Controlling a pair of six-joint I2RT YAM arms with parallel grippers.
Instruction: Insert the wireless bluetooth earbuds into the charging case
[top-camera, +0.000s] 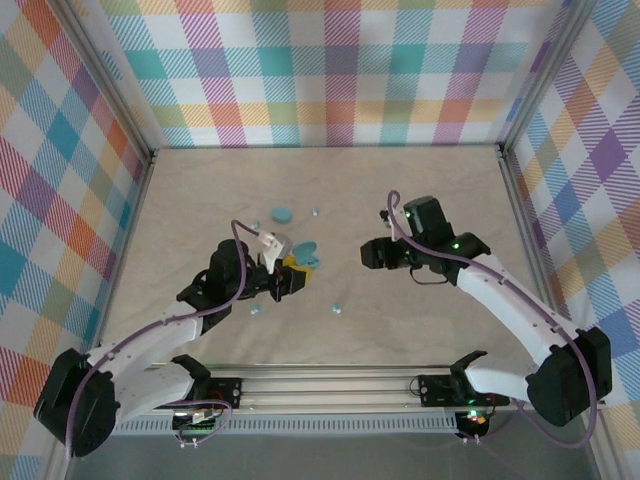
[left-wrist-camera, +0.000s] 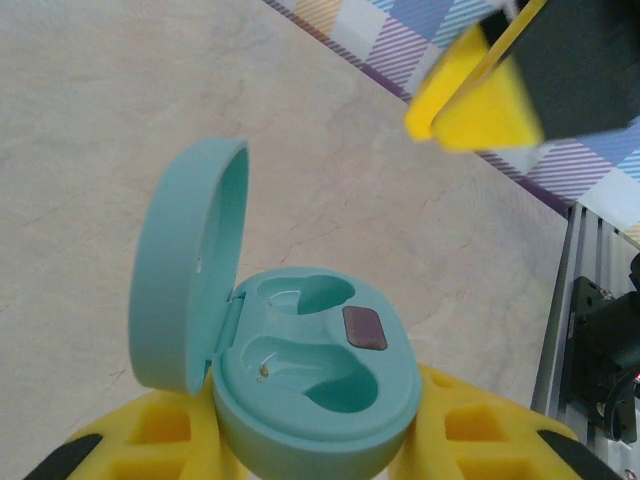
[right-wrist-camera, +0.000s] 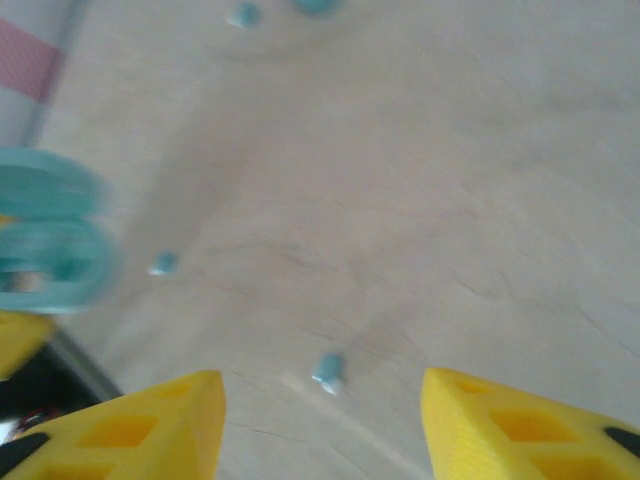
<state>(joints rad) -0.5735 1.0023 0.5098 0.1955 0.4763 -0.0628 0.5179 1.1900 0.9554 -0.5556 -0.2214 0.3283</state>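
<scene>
My left gripper (top-camera: 287, 272) (left-wrist-camera: 315, 445) is shut on a pale teal charging case (top-camera: 307, 256) (left-wrist-camera: 312, 370). Its lid (left-wrist-camera: 185, 270) stands open to the left and both wells are empty. My right gripper (top-camera: 368, 253) (right-wrist-camera: 322, 405) hovers open above the table, to the right of the case. One tiny blue earbud (right-wrist-camera: 327, 368) lies on the table just ahead of its fingertips, and another (right-wrist-camera: 163, 263) lies nearer the held case (right-wrist-camera: 50, 245). From above, earbuds lie at the near middle (top-camera: 337, 307), near left (top-camera: 254, 310) and far back (top-camera: 316, 211).
A second, closed case (top-camera: 282, 213) (right-wrist-camera: 315, 5) rests farther back on the beige table (top-camera: 440, 190), with an earbud (right-wrist-camera: 245, 14) beside it. Plaid walls enclose three sides. An aluminium rail (top-camera: 330, 385) runs along the near edge.
</scene>
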